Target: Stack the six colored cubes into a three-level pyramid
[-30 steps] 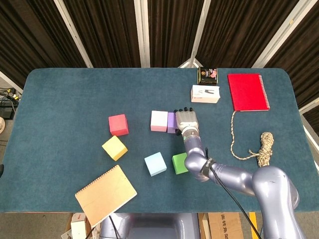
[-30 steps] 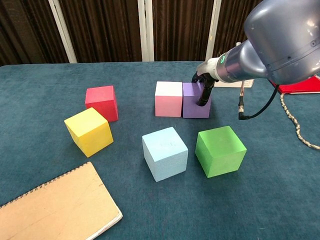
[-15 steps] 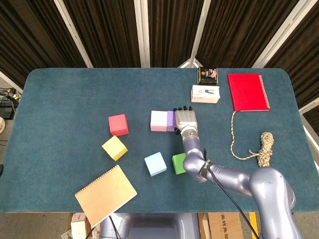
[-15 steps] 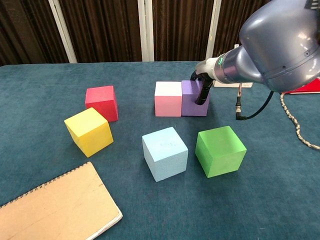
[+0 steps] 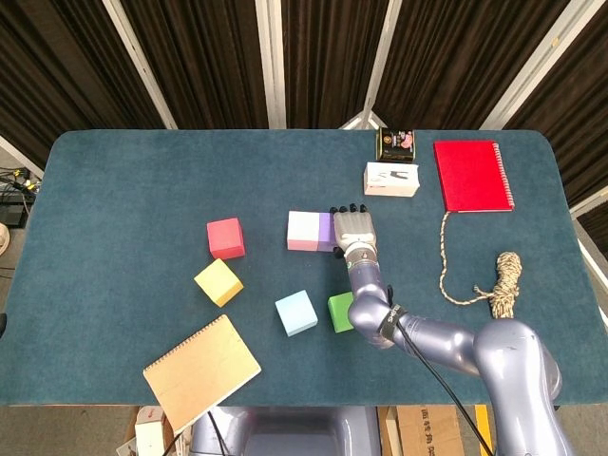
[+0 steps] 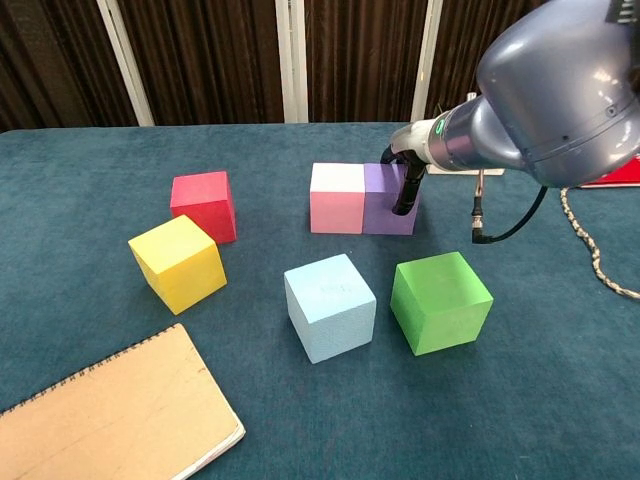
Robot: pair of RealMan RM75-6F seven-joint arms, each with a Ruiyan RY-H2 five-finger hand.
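Observation:
My right hand [image 5: 354, 228] sits at the purple cube [image 5: 326, 231], fingers over its far side and a dark finger [image 6: 405, 188] on its near face, gripping it. The purple cube [image 6: 383, 195] stands on the table, touching the pink cube [image 6: 337, 197] on its left. The red cube [image 6: 204, 204] and yellow cube [image 6: 178, 262] lie to the left, close together. The light blue cube [image 6: 330, 305] and green cube [image 6: 440, 300] are nearer the front. In the head view my forearm partly covers the green cube [image 5: 339, 311]. Neither view shows my left hand.
A tan spiral notebook [image 5: 201, 370] lies at the front left. At the back right are a white box [image 5: 391, 179], a dark tin [image 5: 397, 143] and a red notebook [image 5: 471, 176]. A coiled rope [image 5: 503, 280] lies at the right edge.
My right hand has nudged the purple cube slightly left, closing it against the pink cube. The other cubes have not moved.

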